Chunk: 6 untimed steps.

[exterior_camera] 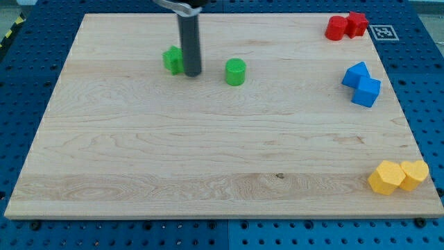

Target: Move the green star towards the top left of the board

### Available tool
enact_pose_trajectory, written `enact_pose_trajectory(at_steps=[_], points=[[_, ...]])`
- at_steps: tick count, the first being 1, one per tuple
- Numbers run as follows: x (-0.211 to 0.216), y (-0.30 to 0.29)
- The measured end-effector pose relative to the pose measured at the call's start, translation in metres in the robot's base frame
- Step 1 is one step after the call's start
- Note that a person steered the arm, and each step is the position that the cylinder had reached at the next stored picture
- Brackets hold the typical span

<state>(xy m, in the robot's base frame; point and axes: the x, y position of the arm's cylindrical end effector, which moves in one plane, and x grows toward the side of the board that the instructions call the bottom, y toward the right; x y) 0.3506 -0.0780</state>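
The green star [172, 60] lies on the wooden board [208, 153] in its upper left part, partly hidden by my rod. My tip [192, 73] rests on the board touching the star's right side. A green cylinder [235, 71] stands a little to the right of my tip, apart from it.
Two red blocks [346, 26] sit together at the board's top right corner. Two blue blocks [361, 84] sit together at the right edge. Two yellow blocks [398, 176] sit at the bottom right corner. A marker tag [383, 32] lies beyond the top right corner.
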Motion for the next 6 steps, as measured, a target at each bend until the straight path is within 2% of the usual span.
enact_pose_trajectory(at_steps=[1,3,5,6], points=[[-0.027,-0.041],[-0.012,-0.036],[-0.076,-0.081],[-0.052,-0.068]])
